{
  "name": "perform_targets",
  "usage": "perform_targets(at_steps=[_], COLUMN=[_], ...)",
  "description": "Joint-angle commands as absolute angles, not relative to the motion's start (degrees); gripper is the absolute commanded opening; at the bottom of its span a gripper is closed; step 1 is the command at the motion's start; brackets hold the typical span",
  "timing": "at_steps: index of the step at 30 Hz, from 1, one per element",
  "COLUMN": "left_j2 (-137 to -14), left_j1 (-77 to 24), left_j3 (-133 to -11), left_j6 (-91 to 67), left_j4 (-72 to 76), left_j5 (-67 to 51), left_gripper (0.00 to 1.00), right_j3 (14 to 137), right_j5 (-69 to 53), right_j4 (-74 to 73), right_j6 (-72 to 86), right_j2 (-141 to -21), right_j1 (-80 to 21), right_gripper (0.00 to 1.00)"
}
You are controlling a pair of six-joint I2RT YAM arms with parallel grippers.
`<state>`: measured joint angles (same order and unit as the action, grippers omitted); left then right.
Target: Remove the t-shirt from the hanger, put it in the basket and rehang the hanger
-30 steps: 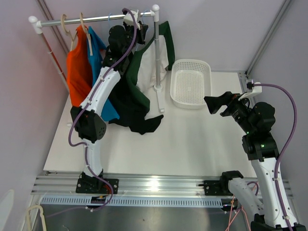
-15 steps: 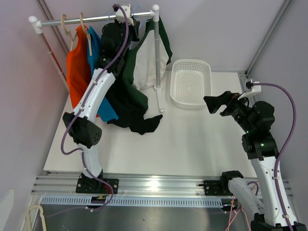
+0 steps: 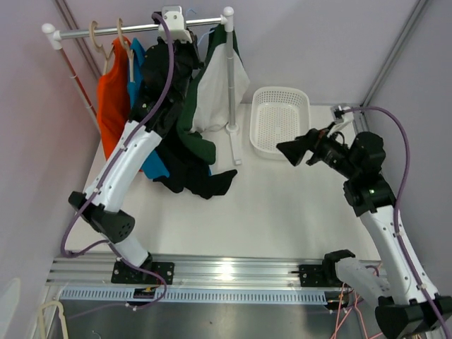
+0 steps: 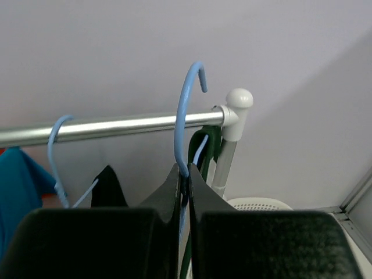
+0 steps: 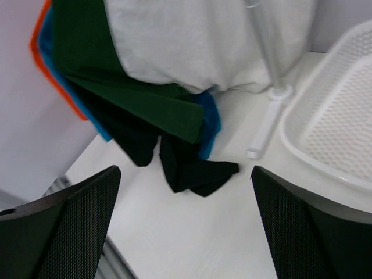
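My left gripper (image 4: pixel 186 177) is shut on the stem of a light blue hanger (image 4: pixel 185 116). Its hook is off the metal rail (image 4: pixel 116 127) and stands just in front of it. In the top view this gripper (image 3: pixel 171 44) is high at the rail (image 3: pixel 134 28). A dark green t-shirt (image 3: pixel 196 138) with a white inside (image 3: pixel 212 92) hangs beneath it, next to the rack post (image 3: pixel 230 78). My right gripper (image 3: pixel 289 150) is open and empty, to the right of the clothes. Its wrist view shows the green t-shirt (image 5: pixel 116 75) between the open fingers (image 5: pixel 75 215).
Orange (image 3: pixel 113 106), blue (image 3: pixel 134 78) and black (image 3: pixel 191 176) garments hang on the rail; the black one trails on the table (image 5: pixel 197 171). A second blue hanger (image 4: pixel 53 145) is on the rail. A white basket (image 3: pixel 281 120) stands to the right of the rack's foot (image 5: pixel 264 131).
My left gripper has moved up and to the left along the rail with the hanger, and the green shirt swung with it. My right arm has reached left toward the clothes.
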<state>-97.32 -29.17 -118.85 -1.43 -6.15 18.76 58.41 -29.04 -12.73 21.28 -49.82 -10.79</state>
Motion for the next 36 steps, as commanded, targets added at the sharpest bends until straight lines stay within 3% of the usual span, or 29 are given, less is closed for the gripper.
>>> perform_targets(at_steps=[1,6,11,14,27,36], left_j2=[-88.78,-82.89,-80.69,-78.58,-83.14,-83.06], left_j1=[-34.35,-42.61,-46.22,-48.86,-57.12,-58.62], left_j3=[-115.67,-113.03,-116.09,-113.75,-120.24,-119.71], left_j6=[-0.36,-0.09,-5.87,-3.88,8.43,8.89], left_j4=[-3.34,-7.2,-20.53,-18.56,-14.07,-16.94], left_j5=[33.55,48.56,57.12,60.46,75.67,71.57], left_gripper=[0.0,0.01,0.0,0.01,0.01,0.01], right_j3=[62.13,62.31,62.85,60.22,60.82,61.61], right_j5=[-37.27,-27.18,-20.06,-13.03,-0.27,3.6], right_j4=[-3.36,5.53,8.69,15.96,28.81,34.28], right_j6=[22.15,15.93,6.34,1.07,-8.26,-7.03], right_j2=[-53.96,-58.88,-64.24,-67.14,-78.56,-83.67], right_j1=[-16.85,-34.32,-48.14,-54.91,-70.48,-71.45], right_gripper=[0.99,1.0,1.0,1.0,0.99,0.99])
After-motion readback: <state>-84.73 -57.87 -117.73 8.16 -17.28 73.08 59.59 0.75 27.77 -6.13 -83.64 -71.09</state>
